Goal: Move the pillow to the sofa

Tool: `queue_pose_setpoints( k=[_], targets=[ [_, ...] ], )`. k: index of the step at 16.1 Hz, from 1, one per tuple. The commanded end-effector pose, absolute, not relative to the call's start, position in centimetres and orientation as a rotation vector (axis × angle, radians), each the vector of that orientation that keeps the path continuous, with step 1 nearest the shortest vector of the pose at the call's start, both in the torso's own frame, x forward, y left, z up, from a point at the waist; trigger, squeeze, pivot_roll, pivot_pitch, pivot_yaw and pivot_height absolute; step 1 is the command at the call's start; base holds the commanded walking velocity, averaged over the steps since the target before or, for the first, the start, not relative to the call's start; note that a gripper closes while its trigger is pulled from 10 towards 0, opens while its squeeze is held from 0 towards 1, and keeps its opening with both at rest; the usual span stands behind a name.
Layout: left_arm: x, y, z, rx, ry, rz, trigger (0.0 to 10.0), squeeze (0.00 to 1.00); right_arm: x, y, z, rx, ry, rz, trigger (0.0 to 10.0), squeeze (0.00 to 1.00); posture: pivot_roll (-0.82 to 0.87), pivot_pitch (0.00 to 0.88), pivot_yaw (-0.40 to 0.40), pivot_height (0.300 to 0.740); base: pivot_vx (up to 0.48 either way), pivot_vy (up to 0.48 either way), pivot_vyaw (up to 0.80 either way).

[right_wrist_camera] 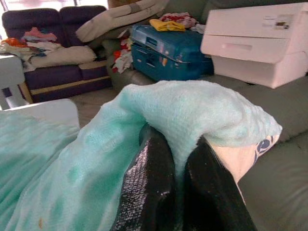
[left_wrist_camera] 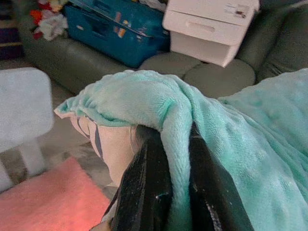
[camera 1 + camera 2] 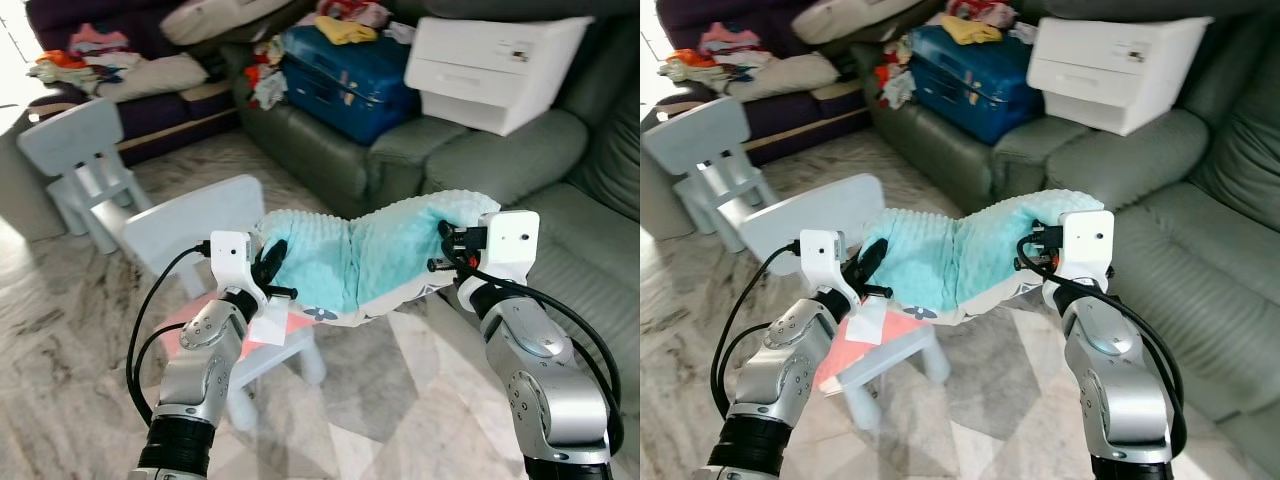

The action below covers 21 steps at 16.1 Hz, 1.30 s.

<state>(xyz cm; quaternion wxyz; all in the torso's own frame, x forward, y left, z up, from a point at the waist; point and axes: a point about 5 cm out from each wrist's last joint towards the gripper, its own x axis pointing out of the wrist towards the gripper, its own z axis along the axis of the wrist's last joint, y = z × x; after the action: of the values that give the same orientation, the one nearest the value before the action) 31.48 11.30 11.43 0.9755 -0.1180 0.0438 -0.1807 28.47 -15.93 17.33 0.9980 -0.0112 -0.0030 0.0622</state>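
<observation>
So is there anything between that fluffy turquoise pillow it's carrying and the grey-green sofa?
Nothing visible. Both grippers, left and right, hold the fluffy turquoise pillow in the air, and the grey-green sofa seat beside it is bare.

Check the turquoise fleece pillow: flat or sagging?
Sagging: the turquoise fleece pillow dips mid-span, hanging between left gripper and right gripper, each pinching an end.

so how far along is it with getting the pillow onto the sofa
Done: the pickup. The teal pillow hangs in the air between both arms, above the small chair. In hand: the left gripper pinches one end and the right gripper the other, fingers shut on the fabric. Left: carrying it across to the green sofa on the robot's right and setting it down on the cushion.
</observation>
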Motion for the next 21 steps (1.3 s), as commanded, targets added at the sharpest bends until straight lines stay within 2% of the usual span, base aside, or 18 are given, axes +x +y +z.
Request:
queue_pose_setpoints(
  k=[1, 6, 9, 12, 14, 17, 21],
  targets=[
    [31.6, 11.3, 11.9, -0.235, 0.074, -0.376, 10.0, 0.0, 28.3, -15.4, 18.3, -0.015, -0.044, 0.152, 10.0, 0.0, -0.28, 0.0, 0.065, 0.74, 0.0, 0.0, -0.56],
    [31.4, 11.2, 11.6, -0.236, 0.078, -0.354, 10.0, 0.0, 28.4, -15.1, 18.1, -0.015, -0.038, 0.177, 10.0, 0.0, -0.27, 0.0, 0.036, 0.74, 0.0, 0.0, -0.55],
    [31.5, 11.6, 11.5, -0.224, 0.075, -0.307, 10.0, 0.0, 28.8, -14.6, 18.0, -0.015, -0.033, 0.21, 10.0, 0.0, -0.23, 0.0, 0.0, 0.74, 0.0, 0.0, 0.0],
    [31.2, 13.1, 11.4, -0.205, 0.064, -0.245, 10.0, 0.0, 29.8, -13.4, 17.8, -0.01, -0.03, 0.268, 10.0, 0.0, -0.18, 0.0, -0.032, 0.74, 0.0, 0.0, 0.0],
    [30.7, 13.7, 11.2, -0.21, 0.063, -0.233, 10.0, 0.0, 30.3, -12.4, 17.8, -0.004, -0.036, 0.304, 10.0, 0.0, -0.16, 0.0, -0.028, 0.74, 0.0, 0.0, 0.0],
    [30.5, 13.2, 11.1, -0.218, 0.068, -0.264, 10.0, 0.0, 30.2, -12.4, 17.5, 0.013, -0.035, 0.288, 10.0, 0.0, -0.17, 0.0, -0.009, 0.74, 0.0, 0.0, 0.0],
    [30.9, 13.0, 11.4, -0.221, 0.062, -0.291, 10.0, 0.0, 30.1, -12.6, 17.3, 0.017, -0.041, 0.272, 10.0, 0.0, -0.18, 0.0, 0.01, 0.74, 0.0, 0.0, -0.42]
  ],
)
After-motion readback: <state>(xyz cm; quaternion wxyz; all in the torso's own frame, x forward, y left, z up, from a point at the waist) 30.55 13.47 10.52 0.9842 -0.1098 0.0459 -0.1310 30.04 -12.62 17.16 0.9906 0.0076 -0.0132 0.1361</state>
